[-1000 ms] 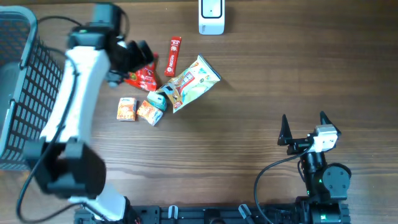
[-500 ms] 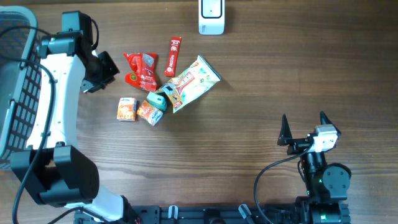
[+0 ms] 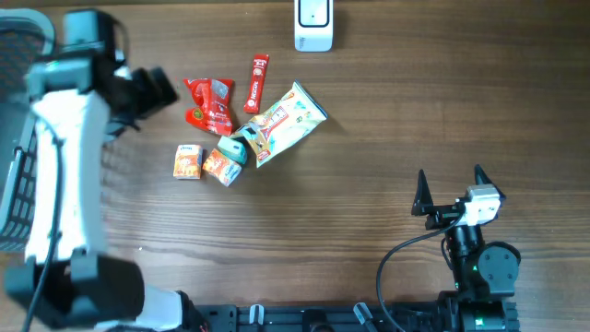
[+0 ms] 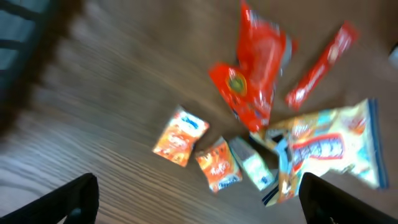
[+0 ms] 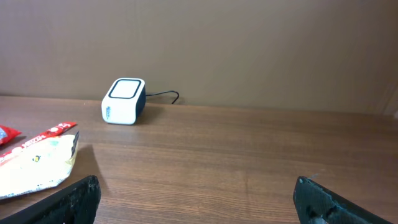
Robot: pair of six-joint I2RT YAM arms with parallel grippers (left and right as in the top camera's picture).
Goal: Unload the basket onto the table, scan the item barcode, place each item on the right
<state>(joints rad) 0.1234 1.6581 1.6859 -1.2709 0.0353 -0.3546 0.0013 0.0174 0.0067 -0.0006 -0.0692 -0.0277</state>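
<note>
Toward the far left of the tabletop, a loose cluster of snack items, all lying flat.

- **Farthest back:** a red stick packet. Long axis near-to-far, far end tipped slightly right, roughly toward the white scanner at the far edge and well apart from it.
- **Just left of the stick:** a crinkled red packet.
- **Just right of the stick:** a large white-and-yellow pouch. Long axis on a diagonal, far end pointing right and away, near end touching a small teal box.
- **Nearest:** a small orange packet and, just beside it on the right, a second orange packet, up against the teal box.

Barcodes too small or too blurred to make out in any view.

Left hand spread wide, with nothing between the fingertips. Hovering left of the crinkled red packet, near it but apart, between that packet and the dark mesh basket at the left edge. Aimed at the cluster, with all six items in its blurred wrist view.

Right hand likewise spread wide and empty, at the near right of the tabletop and well apart from the cluster. Aimed toward the far edge, with the scanner, the stick and the end of the pouch in its wrist view.
</note>
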